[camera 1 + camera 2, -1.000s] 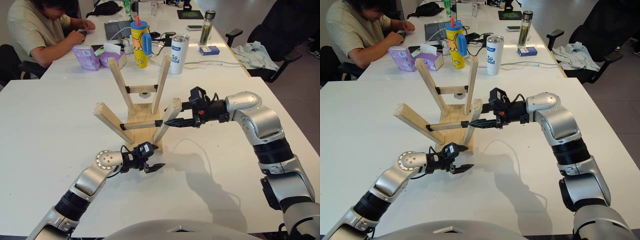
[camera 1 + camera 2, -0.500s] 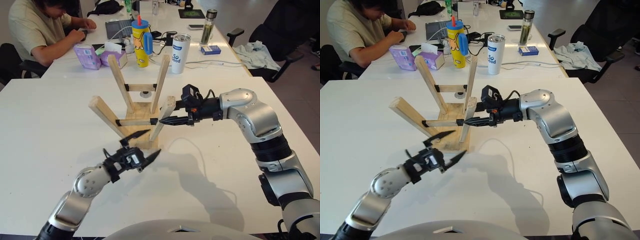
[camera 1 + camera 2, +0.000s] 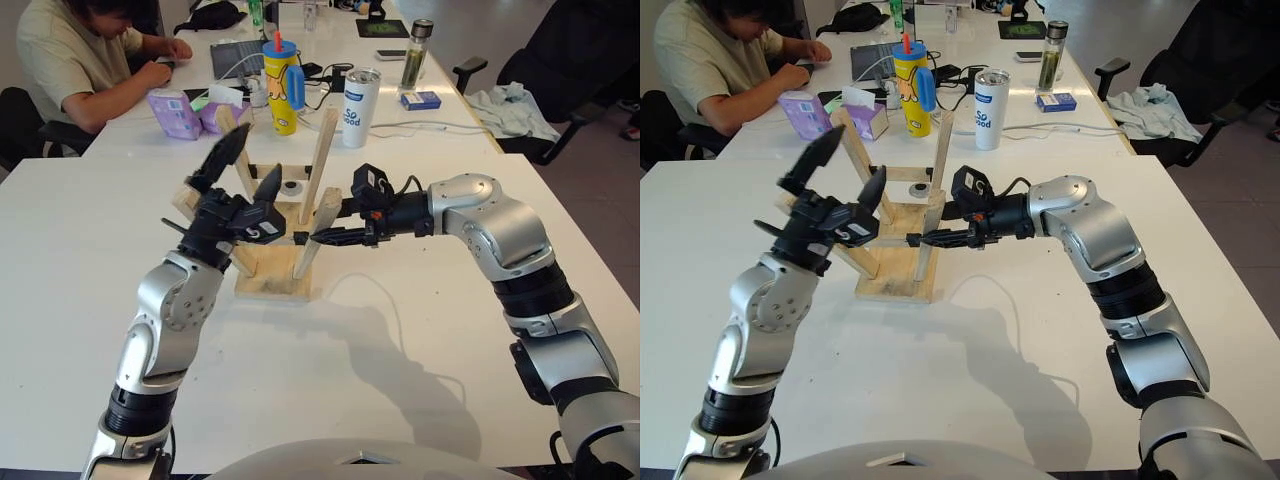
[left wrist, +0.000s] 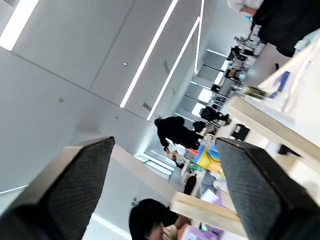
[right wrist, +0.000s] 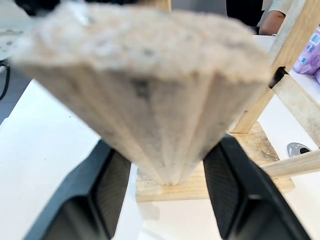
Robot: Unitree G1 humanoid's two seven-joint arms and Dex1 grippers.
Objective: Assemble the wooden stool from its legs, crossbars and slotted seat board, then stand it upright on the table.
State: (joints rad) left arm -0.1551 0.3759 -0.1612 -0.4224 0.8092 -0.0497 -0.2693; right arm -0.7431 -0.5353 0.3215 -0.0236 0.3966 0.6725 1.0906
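The wooden stool point(image 3: 268, 283) lies upside down on the white table point(image 3: 420, 330), seat board flat, four legs pointing up, joined by crossbars. My right gripper point(image 3: 320, 238) comes in from the right and is shut on the near right leg point(image 3: 328, 204). In the right wrist view, that leg's end point(image 5: 150, 95) sits between the dark fingers point(image 5: 107, 192), with the seat board point(image 5: 260, 142) behind. My left gripper point(image 3: 245, 175) is raised beside the left legs and open wide; its wrist view has both pads point(image 4: 70, 185) apart with the ceiling between.
A yellow bottle point(image 3: 282, 85), a white tumbler point(image 3: 360, 95) and tissue boxes point(image 3: 178, 112) stand on the far table behind the stool. A person sits there at the back left. There is free room on the near half of the white table.
My left arm has lifted from the tabletop in front of the stool to the height of its left legs, and its fingers spread wider. My right gripper has pulled its leg leftward, shifting the stool.
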